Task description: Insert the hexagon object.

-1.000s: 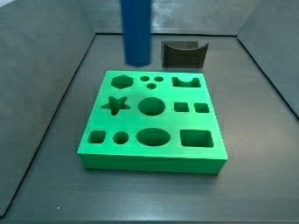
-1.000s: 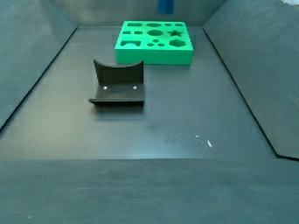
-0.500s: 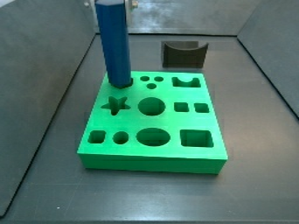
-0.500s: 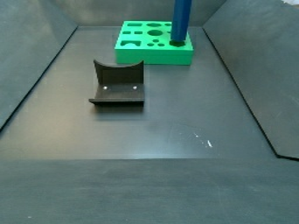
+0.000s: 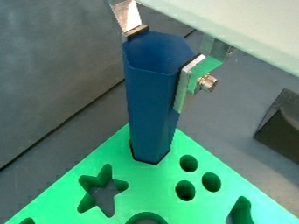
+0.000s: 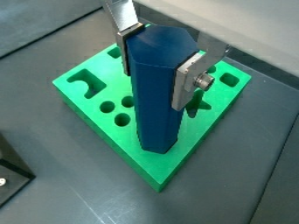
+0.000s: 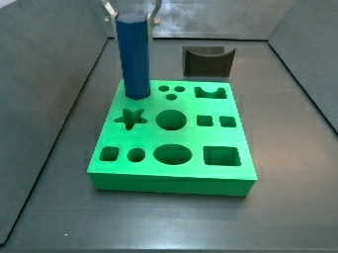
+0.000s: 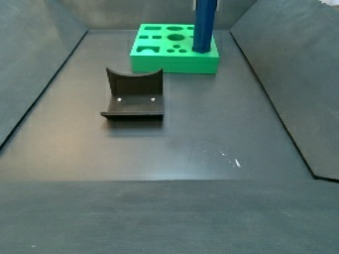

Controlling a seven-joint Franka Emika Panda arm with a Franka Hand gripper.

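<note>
Sunk a little lower than half a second ago: hexagon object, upright, its lower end now seated in the hexagonal hole at a corner of the green board. Pinched near its top by the gripper, silver fingers pressed against opposite faces of the blue column in both wrist views. Only the fingertips visible at the upper edge in a side view, above the board's far left corner. Seen in a side view as a blue post rising from the board out of frame. Other cut-outs, star, circles, squares, unoccupied. Fixture standing well apart from the board on the dark floor.
</note>
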